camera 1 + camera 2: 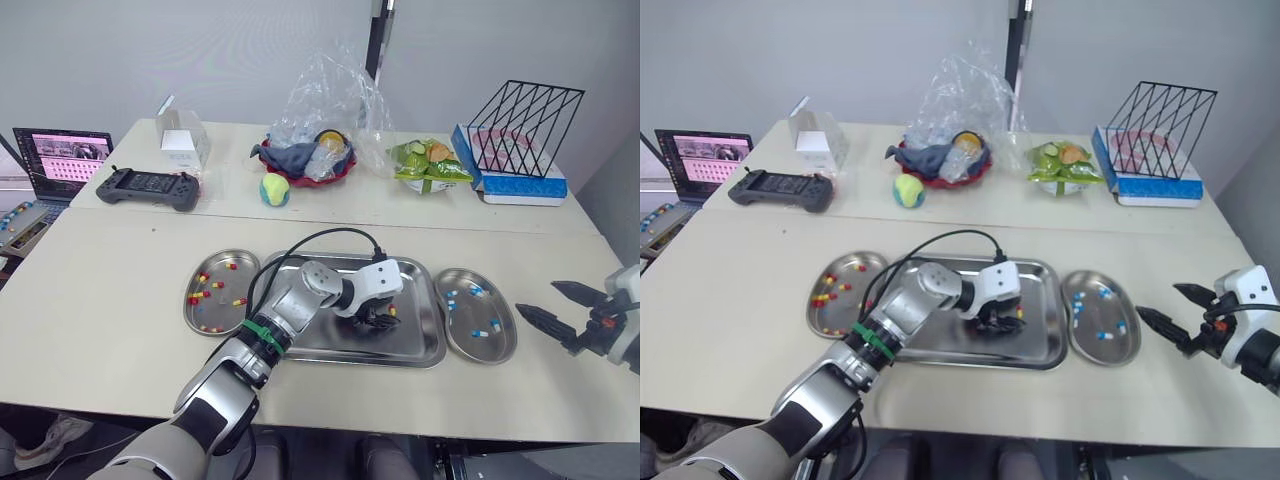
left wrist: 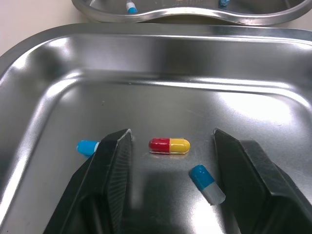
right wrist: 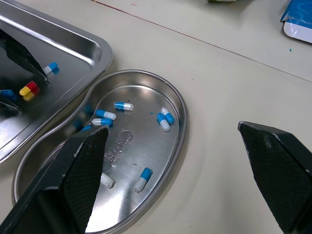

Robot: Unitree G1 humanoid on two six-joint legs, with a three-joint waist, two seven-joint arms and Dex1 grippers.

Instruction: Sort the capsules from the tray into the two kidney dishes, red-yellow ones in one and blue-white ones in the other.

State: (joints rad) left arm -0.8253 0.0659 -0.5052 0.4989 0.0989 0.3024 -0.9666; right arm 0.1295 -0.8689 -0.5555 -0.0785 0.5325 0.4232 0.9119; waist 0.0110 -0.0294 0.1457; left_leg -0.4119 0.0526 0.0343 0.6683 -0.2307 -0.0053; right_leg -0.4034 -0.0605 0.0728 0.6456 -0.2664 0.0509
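My left gripper [image 1: 375, 318] is open, low inside the steel tray [image 1: 405, 345]. In the left wrist view a red-yellow capsule [image 2: 169, 145] lies on the tray floor between its fingers. A blue-white capsule [image 2: 207, 184] lies next to one finger, and another blue one [image 2: 87, 147] is partly hidden behind the other finger. The left kidney dish [image 1: 188, 300] holds several red-yellow capsules; the right kidney dish [image 1: 512, 338] holds several blue-white ones [image 3: 164, 120]. My right gripper [image 1: 560, 312] hangs open to the right of that dish, holding nothing.
Across the back of the table are a laptop [image 1: 65, 160], a black game controller [image 1: 148, 187], a white box [image 1: 185, 140], a tennis ball [image 1: 274, 189], a red bowl under a plastic bag [image 1: 310, 160], a green snack bag [image 1: 430, 162] and a black wire rack [image 1: 525, 125].
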